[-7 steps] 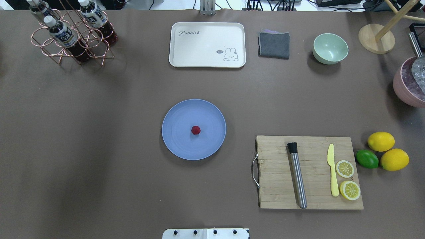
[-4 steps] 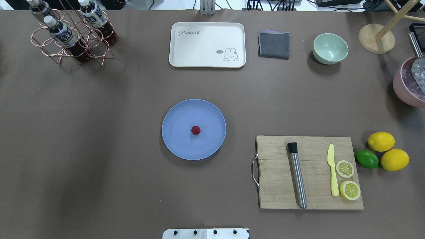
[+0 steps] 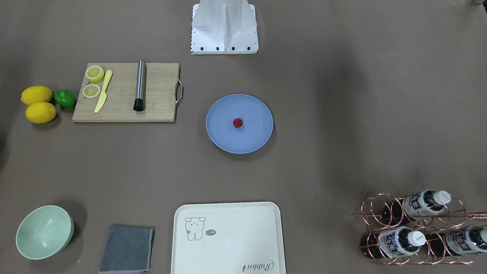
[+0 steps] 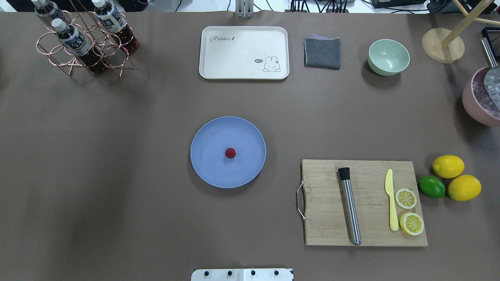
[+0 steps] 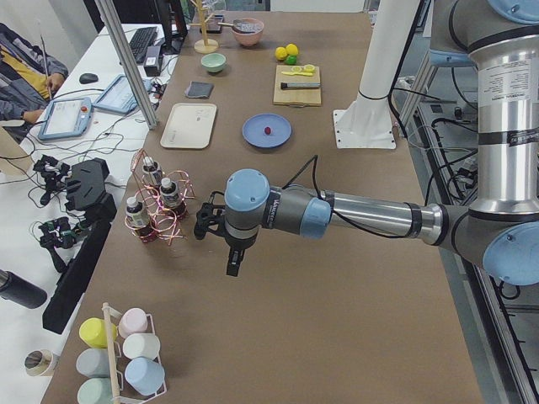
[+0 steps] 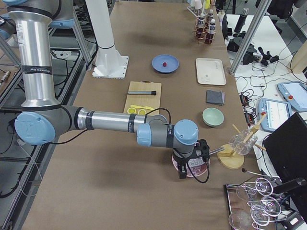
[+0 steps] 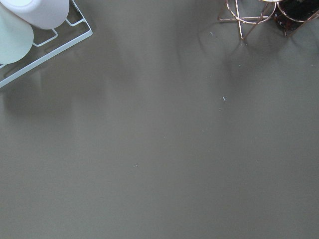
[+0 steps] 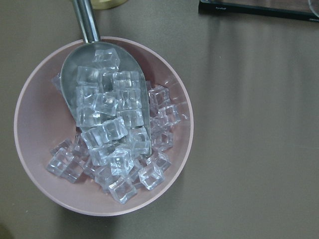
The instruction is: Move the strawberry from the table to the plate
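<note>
Brown-grey matte covering runs the whole table (image 4: 117, 164). The end-on views add side desks with tablets and cables, and a seated person (image 5: 21, 59).

The overhead and front-facing views give the layout. The strawberry (image 4: 230, 153) lies near the middle of the blue-lavender plate (image 4: 209, 132), which sits at mid-table. Only the two end views carry the arms.

From the left end, the left gripper (image 5: 233, 257) hangs pointing down over bare table. The copper bottle rack (image 5: 156, 210) is just beside it and the cup rack (image 5: 122, 353) is nearer the camera. The plate with the berry sits well apart from this gripper, far along the table beyond it. Whether its fingers are parted or closed cannot be told from this view. Its wrist camera gives only bare surface, with the corners of both racks at the top edge.

From the right end, the right gripper (image 6: 182, 168) hangs over the pink bowl (image 8: 30, 164). Its wrist camera shows what lies directly beneath: ice cubes (image 8: 124, 164) and a metal scoop (image 8: 87, 25) resting among them. How far this gripper is open cannot be judged either.

Farther from that gripper, toward the plate, lie the mint bowl (image 6: 213, 116), grey cloth (image 6: 215, 97), cream tray (image 6: 210, 71) and cutting board (image 6: 144, 86). The strawberry is well apart from this gripper too, at the far side of those things.
</note>
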Motion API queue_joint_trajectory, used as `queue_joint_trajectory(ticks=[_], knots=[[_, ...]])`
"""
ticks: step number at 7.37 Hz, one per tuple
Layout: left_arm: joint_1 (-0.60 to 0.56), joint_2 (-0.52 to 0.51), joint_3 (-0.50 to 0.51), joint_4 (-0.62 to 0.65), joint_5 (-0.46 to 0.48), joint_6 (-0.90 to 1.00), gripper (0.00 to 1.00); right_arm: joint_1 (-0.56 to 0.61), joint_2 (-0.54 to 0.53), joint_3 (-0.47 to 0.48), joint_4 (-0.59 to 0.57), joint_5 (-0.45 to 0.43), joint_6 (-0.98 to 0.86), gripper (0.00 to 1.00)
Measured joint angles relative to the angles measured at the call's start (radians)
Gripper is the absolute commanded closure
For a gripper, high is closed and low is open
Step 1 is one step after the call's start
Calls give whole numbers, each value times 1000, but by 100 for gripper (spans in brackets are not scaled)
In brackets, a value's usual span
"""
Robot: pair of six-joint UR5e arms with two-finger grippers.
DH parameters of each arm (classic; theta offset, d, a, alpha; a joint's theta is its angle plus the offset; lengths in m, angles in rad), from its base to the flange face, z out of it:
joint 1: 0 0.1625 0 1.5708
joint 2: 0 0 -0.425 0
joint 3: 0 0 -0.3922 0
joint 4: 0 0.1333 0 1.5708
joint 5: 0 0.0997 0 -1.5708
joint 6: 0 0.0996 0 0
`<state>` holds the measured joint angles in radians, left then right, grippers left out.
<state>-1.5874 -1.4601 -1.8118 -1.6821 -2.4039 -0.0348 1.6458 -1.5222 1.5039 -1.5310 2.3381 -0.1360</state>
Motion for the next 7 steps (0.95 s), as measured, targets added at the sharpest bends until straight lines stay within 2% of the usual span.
queue_joint_trajectory(ticks=[4,7], knots=[[8,-22,40,-6,1,-11,3,-1,-7,26,1,-8,8,0],[8,-27,34,-6,-3,-16,3,-1,-28,40,7,-2,7,0]])
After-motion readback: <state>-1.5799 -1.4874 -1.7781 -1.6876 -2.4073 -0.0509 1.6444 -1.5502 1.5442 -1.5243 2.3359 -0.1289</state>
